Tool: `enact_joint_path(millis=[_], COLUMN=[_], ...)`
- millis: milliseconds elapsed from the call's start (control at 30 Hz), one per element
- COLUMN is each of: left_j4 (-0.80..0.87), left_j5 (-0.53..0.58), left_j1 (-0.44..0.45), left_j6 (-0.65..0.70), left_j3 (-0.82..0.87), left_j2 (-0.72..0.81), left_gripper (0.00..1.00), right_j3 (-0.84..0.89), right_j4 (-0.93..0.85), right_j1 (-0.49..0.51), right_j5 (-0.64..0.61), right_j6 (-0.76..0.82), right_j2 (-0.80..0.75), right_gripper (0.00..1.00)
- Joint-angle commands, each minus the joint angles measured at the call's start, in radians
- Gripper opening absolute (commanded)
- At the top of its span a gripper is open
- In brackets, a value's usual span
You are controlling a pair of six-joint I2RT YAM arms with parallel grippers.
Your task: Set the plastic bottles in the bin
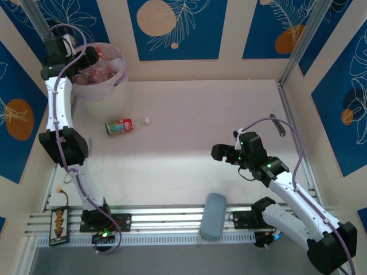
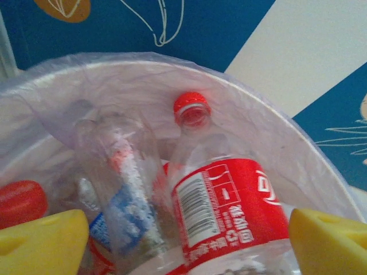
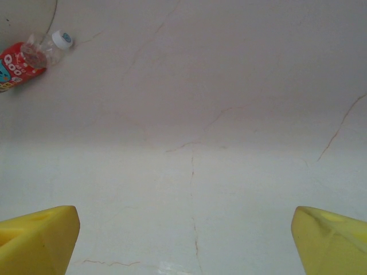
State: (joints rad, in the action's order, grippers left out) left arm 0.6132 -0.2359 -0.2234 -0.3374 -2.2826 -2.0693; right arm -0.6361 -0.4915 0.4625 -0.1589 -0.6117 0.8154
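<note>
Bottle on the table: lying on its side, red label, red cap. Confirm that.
Wrong on the cap: it is white, as the right wrist view shows. The bottle does lie on its side on the table, red-labelled.

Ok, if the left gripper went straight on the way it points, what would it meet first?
Most likely the red-capped, red-labelled bottle in the bin, which sits straight ahead between the left gripper's open fingers. Depth is hard to judge.

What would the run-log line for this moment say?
left gripper: open over bin | red-capped bottle: inside bin | right gripper: open over table | white-capped bottle: lying on table
</note>
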Motion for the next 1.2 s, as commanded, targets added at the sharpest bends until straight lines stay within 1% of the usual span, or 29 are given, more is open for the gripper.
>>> enact_joint_path(millis=[0,100,167,267,400,567,700,733,867,933,1033,1167], left_j4=[-0.007,-0.014,-0.025,-0.047,-0.058,-0.071,-0.068,-0.070,-0.045,-0.049,-0.111,-0.147], left_j5=[-0.038,-0.076,-0.079,-0.075,-0.063,-0.048,-0.045,-0.045,-0.054,-0.062,-0.081,-0.073], left_j1=[-0.009,0.003,0.019,0.039,0.065,0.069,0.067,0.067,0.067,0.068,0.067,0.068], left_j6=[0.003,-0.004,0.005,0.015,0.029,0.023,0.022,0.022,0.028,0.034,0.044,0.080], left_j3=[-0.025,0.001,0.038,0.102,0.172,0.219,0.203,0.196,0.121,0.099,0.137,0.180], left_j2=[0.035,0.040,0.056,0.079,0.084,0.079,0.075,0.078,0.093,0.116,0.182,0.274], left_gripper=[0.82,0.70,0.62,0.57,0.57,0.56,0.56,0.58,0.70,0.72,0.74,0.79], right_j3=[0.012,0.010,0.010,0.010,0.011,0.004,0.001,0.001,0.002,0.006,0.004,0.001], right_j4=[0.013,0.021,0.021,0.019,0.017,0.005,0.004,0.005,0.010,0.017,0.023,0.028], right_j1=[-0.004,-0.003,-0.002,-0.002,-0.001,0.001,0.002,0.001,0.000,-0.001,-0.001,-0.002], right_j5=[-0.007,-0.004,-0.004,-0.007,-0.007,-0.012,-0.016,-0.016,-0.015,-0.014,0.001,-0.005], right_j6=[-0.011,-0.010,-0.010,-0.010,-0.011,-0.010,-0.009,-0.008,-0.006,-0.006,-0.005,0.006], right_j2=[0.006,0.019,0.019,0.015,0.011,0.004,0.002,0.002,0.003,0.005,0.008,0.008], right_gripper=[0.95,0.95,0.95,0.95,0.95,0.95,0.95,0.95,0.95,0.95,0.95,0.95])
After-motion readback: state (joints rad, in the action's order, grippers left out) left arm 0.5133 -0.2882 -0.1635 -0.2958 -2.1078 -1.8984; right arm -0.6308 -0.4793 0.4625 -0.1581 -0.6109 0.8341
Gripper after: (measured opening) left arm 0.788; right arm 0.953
